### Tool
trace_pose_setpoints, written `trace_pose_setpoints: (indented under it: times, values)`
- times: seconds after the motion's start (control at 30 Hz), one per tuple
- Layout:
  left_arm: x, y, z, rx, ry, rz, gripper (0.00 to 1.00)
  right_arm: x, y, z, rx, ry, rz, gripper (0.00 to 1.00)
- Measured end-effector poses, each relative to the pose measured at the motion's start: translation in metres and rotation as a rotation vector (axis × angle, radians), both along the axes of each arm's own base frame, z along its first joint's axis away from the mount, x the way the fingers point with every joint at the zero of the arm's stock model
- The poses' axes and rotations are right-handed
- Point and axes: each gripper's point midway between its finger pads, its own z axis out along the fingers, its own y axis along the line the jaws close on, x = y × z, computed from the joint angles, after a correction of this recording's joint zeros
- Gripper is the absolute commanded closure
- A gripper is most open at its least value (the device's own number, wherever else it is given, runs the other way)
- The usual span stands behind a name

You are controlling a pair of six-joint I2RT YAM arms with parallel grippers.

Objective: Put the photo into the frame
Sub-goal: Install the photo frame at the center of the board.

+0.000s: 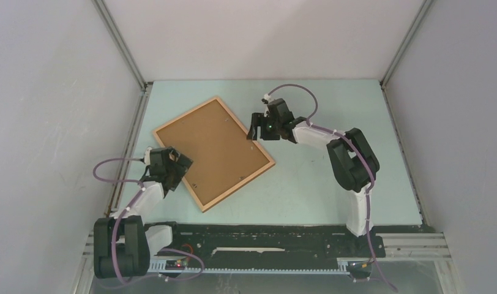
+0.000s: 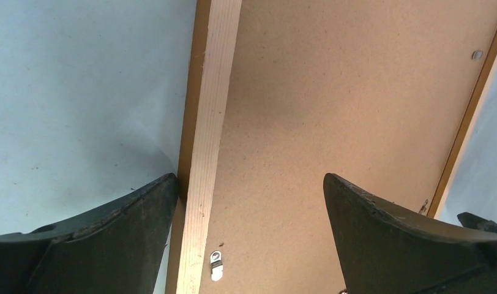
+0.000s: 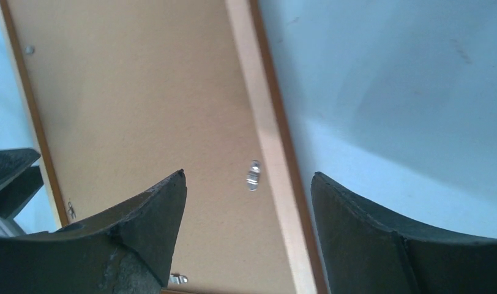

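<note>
Top external: thin orange-brown wooden frame (image 1: 213,153) back-up on pale worktop (image 1: 332,184), left claw (image 1: 185,163) and right claw (image 1: 253,130) both spread, over opposite edges.

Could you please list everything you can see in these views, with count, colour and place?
frame: one, light orange-brown wood, lying back up and angled, left of the table's middle.
backing board: one, brown, inside the frame.
metal tabs: at least three, silver, along the board's edges.
table: one, pale blue-green, under everything.
walls: grey-white, on three sides.
left arm, right arm: black and white, purple cables, based at the near edge.
left pincer: open, over the frame's left rail.
right pincer: open, over the right rail.
</note>
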Motion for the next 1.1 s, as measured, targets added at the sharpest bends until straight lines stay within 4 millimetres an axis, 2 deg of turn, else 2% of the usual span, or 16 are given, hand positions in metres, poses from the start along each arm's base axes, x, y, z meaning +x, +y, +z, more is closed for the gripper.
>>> trace_pose_setpoints:
  times: [0.13,0.27,0.5,0.67,0.77,0.93,1.1]
  values:
    - [-0.001,-0.002,0.000,0.004,0.005,-0.022,0.02,0.009,-0.018,-0.004,-0.005,0.036,-0.060,0.25]
    - [0.001,-0.002,-0.001,0.010,0.022,-0.042,0.03,0.015,-0.022,-0.013,-0.011,0.077,-0.085,0.29]
    - [0.006,-0.006,-0.002,0.002,0.045,-0.069,0.04,0.006,-0.015,-0.029,-0.015,0.136,-0.063,0.36]
    - [0.012,-0.012,-0.002,0.001,0.047,-0.096,0.05,0.016,-0.003,-0.035,-0.008,0.156,-0.053,0.40]
    - [0.014,-0.014,-0.002,0.007,0.049,-0.110,0.06,0.023,0.001,-0.038,-0.017,0.154,-0.060,0.48]
    - [0.015,-0.016,-0.003,0.016,0.055,-0.126,0.05,0.028,-0.005,-0.043,-0.054,0.155,-0.094,0.60]
    - [0.017,-0.023,-0.002,0.042,0.065,-0.173,0.04,0.030,-0.009,-0.044,-0.078,0.150,-0.112,0.79]
